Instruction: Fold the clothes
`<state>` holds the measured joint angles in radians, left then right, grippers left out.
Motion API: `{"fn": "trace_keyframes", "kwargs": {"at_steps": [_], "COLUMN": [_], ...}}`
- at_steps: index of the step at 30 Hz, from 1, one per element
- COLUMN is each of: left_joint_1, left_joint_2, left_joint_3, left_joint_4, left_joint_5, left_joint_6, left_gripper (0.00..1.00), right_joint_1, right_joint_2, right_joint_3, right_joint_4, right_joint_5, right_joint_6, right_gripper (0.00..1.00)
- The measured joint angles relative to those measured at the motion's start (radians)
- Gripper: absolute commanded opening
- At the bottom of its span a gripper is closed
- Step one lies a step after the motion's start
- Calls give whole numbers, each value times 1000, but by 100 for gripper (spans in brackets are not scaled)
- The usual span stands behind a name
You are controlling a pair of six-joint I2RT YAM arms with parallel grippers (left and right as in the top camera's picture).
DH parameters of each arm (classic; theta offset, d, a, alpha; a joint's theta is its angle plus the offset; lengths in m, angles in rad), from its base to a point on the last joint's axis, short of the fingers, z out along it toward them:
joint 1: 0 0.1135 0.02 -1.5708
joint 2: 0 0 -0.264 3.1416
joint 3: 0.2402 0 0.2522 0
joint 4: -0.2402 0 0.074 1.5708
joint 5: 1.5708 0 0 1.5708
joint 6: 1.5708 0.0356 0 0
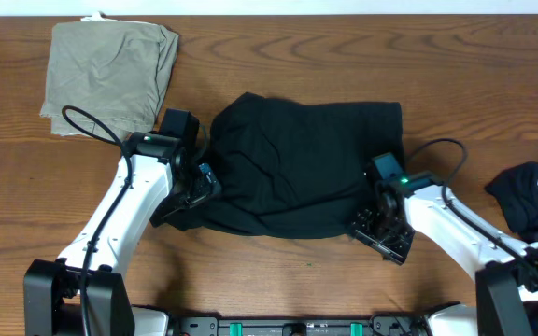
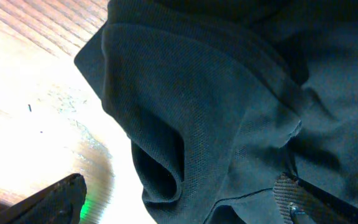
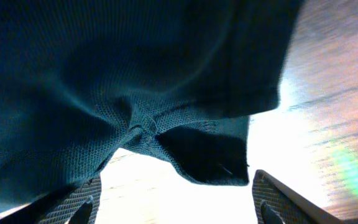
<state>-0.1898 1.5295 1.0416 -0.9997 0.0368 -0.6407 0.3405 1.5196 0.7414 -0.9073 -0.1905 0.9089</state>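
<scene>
Both spread wide, the left gripper (image 1: pixel 202 185) at eight o'clock of the black shirt (image 1: pixel 297 168) and the right gripper (image 1: pixel 376 233) at four flank its hem, probably to pinch it.

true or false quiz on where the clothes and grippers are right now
The black shirt lies between the left gripper and the right gripper. True.
The olive garment is on the right side. False: it's at the far left corner.
The right gripper is open. True.
The left gripper is shut on the olive garment. False: it's open, at the black shirt's left edge.
Another dark garment lies at the right edge. True.
</scene>
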Motion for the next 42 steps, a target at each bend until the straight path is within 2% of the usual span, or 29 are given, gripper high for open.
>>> {"fn": "trace_keyframes", "kwargs": {"at_steps": [3, 8, 14, 19, 28, 35, 42], "left_joint_1": [0, 0, 0, 0, 0, 0, 0], "left_joint_2": [0, 0, 0, 0, 0, 0, 0], "left_joint_3": [0, 0, 0, 0, 0, 0, 0], "left_joint_4": [-4, -6, -6, -6, -6, -6, -6], "left_joint_5": [0, 0, 0, 0, 0, 0, 0], "left_joint_6": [6, 10, 10, 10, 10, 10, 10], "left_gripper": [98, 98, 98, 98, 98, 98, 98], "right_joint_1": [-35, -91, -101, -101, -101, -101, -101], "right_joint_2": [-59, -252, -408, -412, -408, -399, -291], "right_joint_3": [-1, -1, -1, -30, -168, -172, -172], "right_joint_4": [-15, -60, -161, -158, -31, 34, 82], "right_joint_5": [1, 20, 54, 82, 107, 114, 116], "right_joint_6": [8, 18, 46, 130, 298, 337, 362], "right_gripper": [75, 76, 76, 75, 71, 67, 68]}}
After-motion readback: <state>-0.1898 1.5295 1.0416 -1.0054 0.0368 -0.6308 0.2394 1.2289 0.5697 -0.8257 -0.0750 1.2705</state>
